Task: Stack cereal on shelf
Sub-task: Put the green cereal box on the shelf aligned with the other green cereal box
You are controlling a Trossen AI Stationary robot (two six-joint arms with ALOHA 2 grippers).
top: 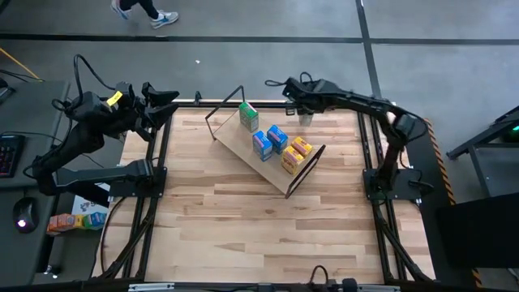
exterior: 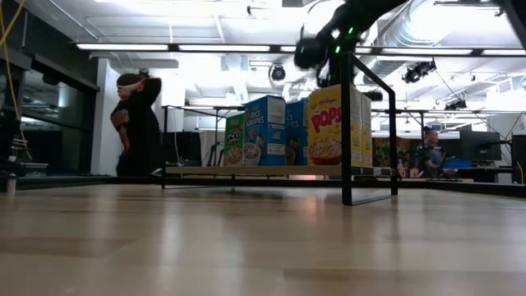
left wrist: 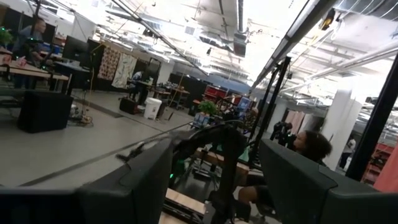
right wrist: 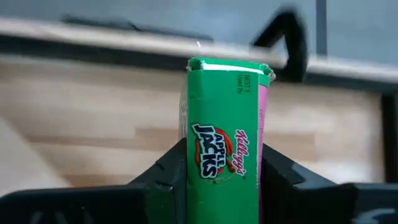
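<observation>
The right gripper (right wrist: 222, 177) sits at the far edge of the bench (top: 268, 227), its jaws flanking an upright green cereal box (right wrist: 224, 143) — touching its sides, by the look of it, though whether the pinch is firm I cannot tell. So the step in hand is picking up the last box. Five boxes (top: 276, 139) already stand in a row on the tilted shelf (top: 243, 146). Next — lift clear and carry it across to the row. The left gripper (top: 166, 101) waits off the bench's far left corner, jaws spread.

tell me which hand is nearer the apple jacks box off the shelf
Right. The right hand has that green box between its fingers by the table's far edge; the left hand waits past the far left corner.
</observation>
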